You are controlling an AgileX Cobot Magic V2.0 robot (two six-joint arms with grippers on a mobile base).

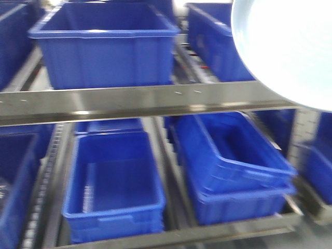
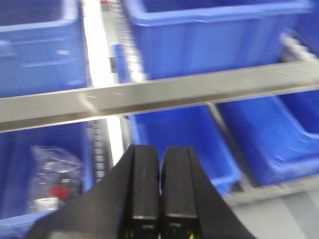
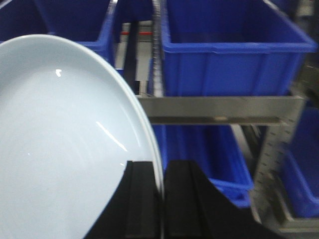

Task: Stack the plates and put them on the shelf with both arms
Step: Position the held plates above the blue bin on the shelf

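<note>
the right pincer (image 3: pixel 162 199) is clamped on the rim of a pale blue plate (image 3: pixel 65 144), its two black fingers pinching the edge from either side so the plate stands nearly on edge and fans out to the left of the wrist. whether this is one plate or two stacked together cannot be told; only one rim line shows clearly. from the front view the same plate (image 1: pixel 290 46) hangs in the upper right corner, raised level with the upper tier of the shelf (image 1: pixel 145 101) and on the near side of its front rail.

the left pincer (image 2: pixel 160 184) has its fingers pressed together with nothing between them, and it holds no plate. it faces the rail with blue crates (image 2: pixel 219 35) behind and below it.

the relation that matters: the shelf lies straight ahead of the right pincer, beyond the plate, and the plate's broad face runs roughly up and away from the wrist rather than lying flat. judging by this, the right arm is the one carrying the load and nearest the placement, and the plate would likely need tipping toward level before it goes in over the rail.
</note>
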